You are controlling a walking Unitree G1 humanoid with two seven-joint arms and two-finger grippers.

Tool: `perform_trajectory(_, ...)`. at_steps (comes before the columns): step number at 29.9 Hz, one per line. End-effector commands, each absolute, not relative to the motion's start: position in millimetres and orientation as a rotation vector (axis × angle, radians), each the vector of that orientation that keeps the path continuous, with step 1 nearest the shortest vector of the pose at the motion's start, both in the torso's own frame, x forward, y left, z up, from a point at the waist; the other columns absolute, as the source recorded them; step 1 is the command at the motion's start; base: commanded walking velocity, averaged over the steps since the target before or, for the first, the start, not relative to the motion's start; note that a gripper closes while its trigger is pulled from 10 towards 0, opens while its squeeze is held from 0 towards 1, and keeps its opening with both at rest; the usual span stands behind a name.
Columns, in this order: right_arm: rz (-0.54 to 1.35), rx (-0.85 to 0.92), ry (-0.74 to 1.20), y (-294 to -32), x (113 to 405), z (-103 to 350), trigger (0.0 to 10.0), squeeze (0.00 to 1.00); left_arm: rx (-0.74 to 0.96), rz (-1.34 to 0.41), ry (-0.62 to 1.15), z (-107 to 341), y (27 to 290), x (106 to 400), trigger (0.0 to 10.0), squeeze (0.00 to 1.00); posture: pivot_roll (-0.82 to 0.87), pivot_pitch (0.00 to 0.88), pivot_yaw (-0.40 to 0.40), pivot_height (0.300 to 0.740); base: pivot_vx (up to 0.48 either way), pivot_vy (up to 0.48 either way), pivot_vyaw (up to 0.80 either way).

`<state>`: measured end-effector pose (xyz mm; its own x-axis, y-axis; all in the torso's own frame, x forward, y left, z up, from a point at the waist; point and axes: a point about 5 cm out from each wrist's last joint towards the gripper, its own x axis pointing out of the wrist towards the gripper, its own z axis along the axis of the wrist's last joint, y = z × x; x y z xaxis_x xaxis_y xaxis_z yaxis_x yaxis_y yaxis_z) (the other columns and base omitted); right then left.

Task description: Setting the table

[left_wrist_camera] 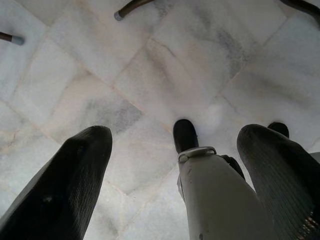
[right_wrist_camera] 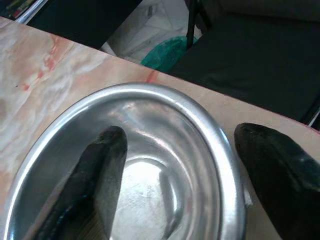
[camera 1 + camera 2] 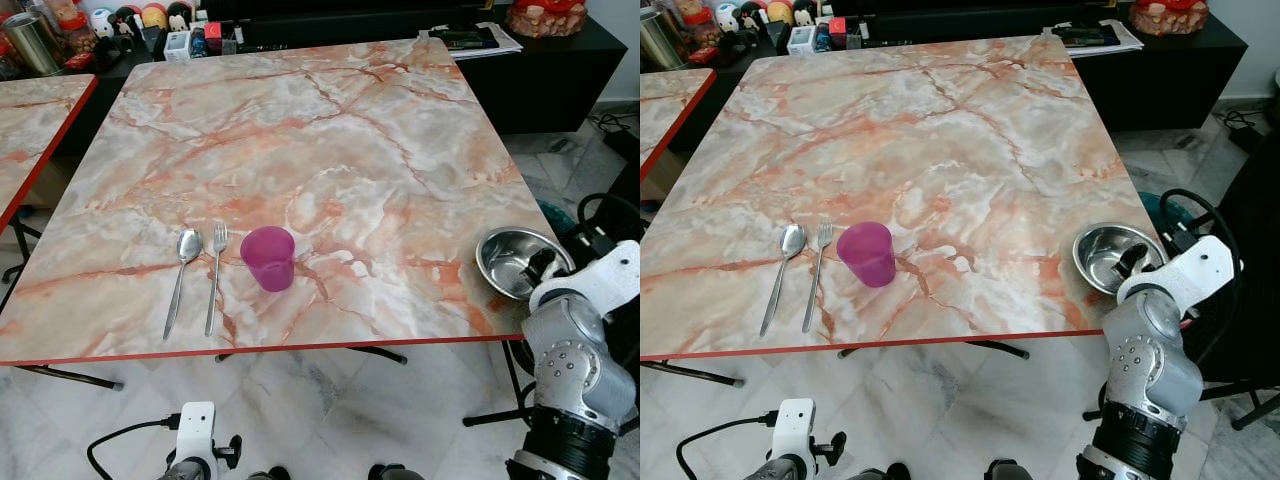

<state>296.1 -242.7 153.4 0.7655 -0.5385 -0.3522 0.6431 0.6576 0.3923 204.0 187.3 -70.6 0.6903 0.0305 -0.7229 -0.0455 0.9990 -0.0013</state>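
Your right tool [image 2: 175, 165] straddles the near rim of the steel bowl [image 3: 520, 262], one finger inside the basin and the other outside the wall, spread and not yet pinched on the metal; that placement suits a rim pinch, since the bowl is too wide to take across its body; the bowl sits at about 4 o'clock on the marble surface [image 3: 330, 140], close to the right edge and the red trim, so you should judge any lift carefully, because a slip here could send it to the floor; the setting it probably belongs to lies at about 7 o'clock, where the spoon [image 3: 182, 272] and fork [image 3: 215, 270] lie side by side, handles toward you, with the pink cup [image 3: 268, 258] just beside the fork at its 3 o'clock; the bowl is well apart from that group, so a carry toward 9 o'clock seems the next need; your left tool [image 1: 170, 185] hangs idle over the tiled floor [image 1: 165, 75], fingers apart and holding nothing.
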Motion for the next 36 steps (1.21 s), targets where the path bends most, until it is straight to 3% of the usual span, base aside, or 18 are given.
perform_trajectory(1,-0.682,0.548,0.197,-243.2,294.6,155.5,0.0,0.0,-0.009,0.044,0.824,-73.1,191.7,198.5,10.0,0.0,-0.13,0.17,0.068,0.74,0.0,0.0,0.0)
perform_trajectory(36,-0.657,0.614,0.205,-236.5,299.3,152.3,0.0,0.0,0.007,0.064,0.832,-72.3,196.5,199.6,10.0,0.0,-0.13,0.155,0.07,0.74,0.0,0.0,0.0)
